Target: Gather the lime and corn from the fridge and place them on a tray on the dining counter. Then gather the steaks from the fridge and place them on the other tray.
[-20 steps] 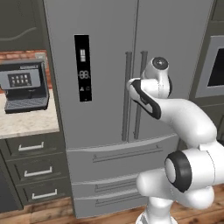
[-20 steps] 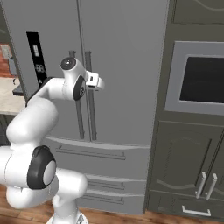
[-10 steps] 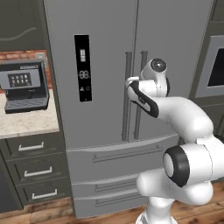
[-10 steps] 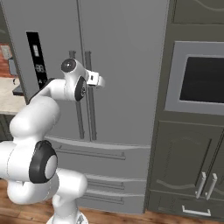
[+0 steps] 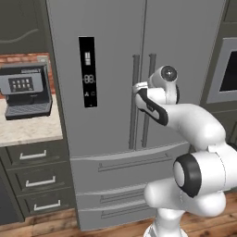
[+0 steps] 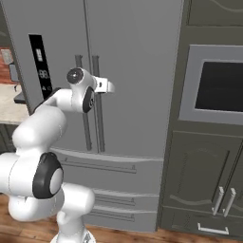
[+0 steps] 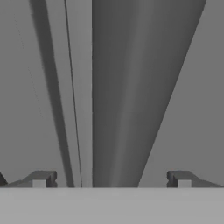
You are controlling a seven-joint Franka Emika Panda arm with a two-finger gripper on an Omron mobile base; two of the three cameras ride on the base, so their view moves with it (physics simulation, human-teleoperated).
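Closed fridge [image 5: 111,92] doors fill the wall; gripper [image 7: 111,179] spread wide, straddling the right door's handle [image 5: 149,99], forearm raised level.

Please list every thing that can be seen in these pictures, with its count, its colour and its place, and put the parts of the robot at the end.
fridge: one, grey steel, centre, doors closed
display panel: one, black, on the left door
fridge handles: two, grey, vertical, at the door seam
fridge drawers: three, grey, below the doors
coffee machine: one, dark grey, on the counter left of the fridge
counter: one, beige speckled top, dark drawers below
built-in oven: one, grey frame, dark window, right of the fridge
cabinets: dark grey, under the oven
floor: brown wood
arm: one, white
gripper: one, open, at a fridge handle
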